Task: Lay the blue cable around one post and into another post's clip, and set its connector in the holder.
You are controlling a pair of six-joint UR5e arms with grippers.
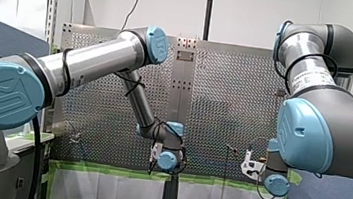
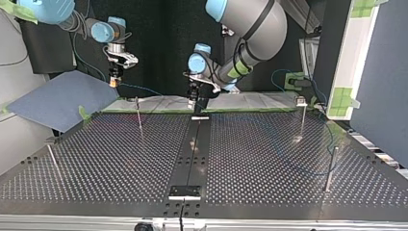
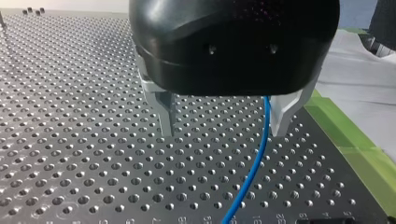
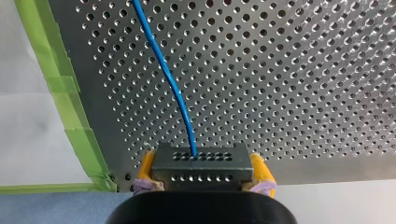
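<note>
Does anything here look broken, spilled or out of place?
Nothing looks damaged or spilled. The blue cable just trails loose over the table, passing unpinched through my open left gripper, while my right gripper holds its connector.

Front behind arms (image 1: 93, 65); top opposite, facing them; wrists close over shared table (image 2: 269, 159).

Two arms (image 1: 93, 65) (image 1: 323, 116), two grippers (image 3: 224, 130) (image 4: 204, 173), one blue cable (image 4: 173, 88), one connector (image 4: 201, 162), one perforated table (image 2: 269, 159), plus maybe four skinny posts (image 2: 139, 120) (image 2: 302, 120) (image 2: 331, 168) (image 2: 53, 161)
</note>
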